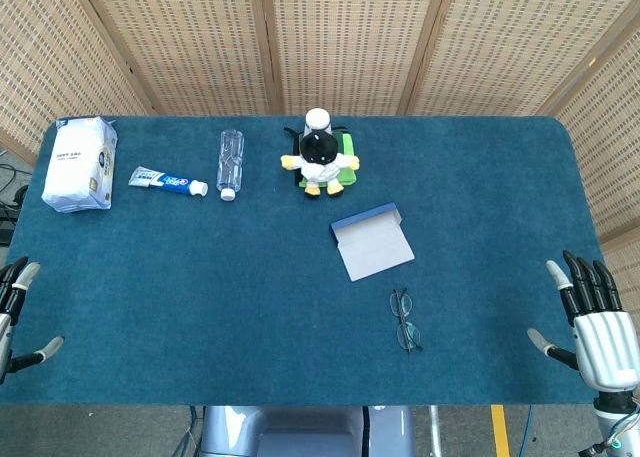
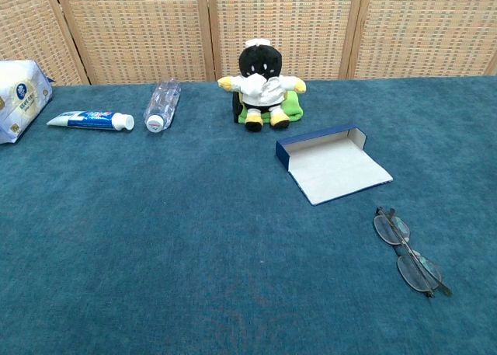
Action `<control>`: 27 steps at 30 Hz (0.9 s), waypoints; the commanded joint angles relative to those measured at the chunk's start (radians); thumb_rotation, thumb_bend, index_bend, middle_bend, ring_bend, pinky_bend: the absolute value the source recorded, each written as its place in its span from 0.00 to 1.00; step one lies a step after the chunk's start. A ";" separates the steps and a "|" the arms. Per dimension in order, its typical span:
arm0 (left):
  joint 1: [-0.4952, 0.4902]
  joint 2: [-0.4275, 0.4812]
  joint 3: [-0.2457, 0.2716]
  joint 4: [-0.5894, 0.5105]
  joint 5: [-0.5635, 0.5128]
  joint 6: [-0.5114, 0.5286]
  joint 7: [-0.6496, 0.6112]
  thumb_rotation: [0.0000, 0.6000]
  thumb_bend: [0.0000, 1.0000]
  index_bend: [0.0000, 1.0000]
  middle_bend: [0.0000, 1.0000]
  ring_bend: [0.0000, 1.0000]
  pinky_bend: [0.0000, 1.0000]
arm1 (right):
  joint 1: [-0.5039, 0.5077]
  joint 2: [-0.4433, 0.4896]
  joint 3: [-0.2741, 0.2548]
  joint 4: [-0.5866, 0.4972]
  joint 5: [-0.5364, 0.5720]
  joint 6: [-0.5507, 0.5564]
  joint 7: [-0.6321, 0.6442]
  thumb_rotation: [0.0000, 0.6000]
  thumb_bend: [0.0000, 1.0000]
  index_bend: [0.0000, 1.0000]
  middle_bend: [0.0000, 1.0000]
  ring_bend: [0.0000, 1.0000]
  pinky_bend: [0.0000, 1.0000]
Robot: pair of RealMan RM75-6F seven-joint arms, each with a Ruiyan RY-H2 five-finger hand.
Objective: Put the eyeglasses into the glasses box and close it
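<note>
Not started. Eyeglasses (image 1: 405,320) folded on tabletop (image 1: 200,277), just at 5 o'clock of open glasses box (image 1: 372,241). Left robot hand (image 1: 15,312) and right robot hand (image 1: 595,322) both released, empty, at edges.

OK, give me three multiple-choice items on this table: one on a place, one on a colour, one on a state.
1. Where do the eyeglasses lie?
A. Inside the box
B. On the cloth, nearer the robot than the box
C. Beside the toothpaste

2. What colour is the table cloth?
A. Red
B. Grey
C. Dark teal-blue

3. What state is the glasses box in?
A. Open, empty
B. Closed
C. Open, glasses inside

Answers: 1 B, the glasses lie apart from the box on the robot's side. 2 C, the cloth is teal-blue. 3 A, the flap lies flat and nothing is inside.
</note>
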 commanded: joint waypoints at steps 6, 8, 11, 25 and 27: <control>-0.003 0.000 -0.002 0.000 -0.006 -0.005 0.000 1.00 0.00 0.00 0.00 0.00 0.00 | 0.003 -0.003 -0.001 0.002 0.002 -0.007 -0.005 1.00 0.00 0.00 0.00 0.00 0.00; -0.003 -0.001 -0.002 0.000 -0.007 -0.006 0.003 1.00 0.00 0.00 0.00 0.00 0.00 | 0.003 -0.003 -0.003 0.002 0.001 -0.008 -0.005 1.00 0.00 0.00 0.00 0.00 0.00; -0.002 -0.005 0.000 -0.001 -0.001 -0.004 0.012 1.00 0.00 0.00 0.00 0.00 0.00 | 0.006 -0.007 -0.007 0.007 -0.002 -0.018 -0.012 1.00 0.00 0.00 0.00 0.00 0.00; -0.021 -0.045 -0.015 0.030 0.014 -0.003 0.042 1.00 0.01 0.00 0.00 0.00 0.00 | 0.186 0.047 -0.033 -0.038 -0.163 -0.234 -0.071 1.00 0.48 0.11 0.00 0.00 0.00; -0.028 -0.051 -0.018 0.035 0.009 -0.014 0.040 1.00 0.01 0.00 0.00 0.00 0.00 | 0.234 0.059 -0.042 -0.053 -0.205 -0.287 -0.051 1.00 0.67 0.14 0.02 0.00 0.00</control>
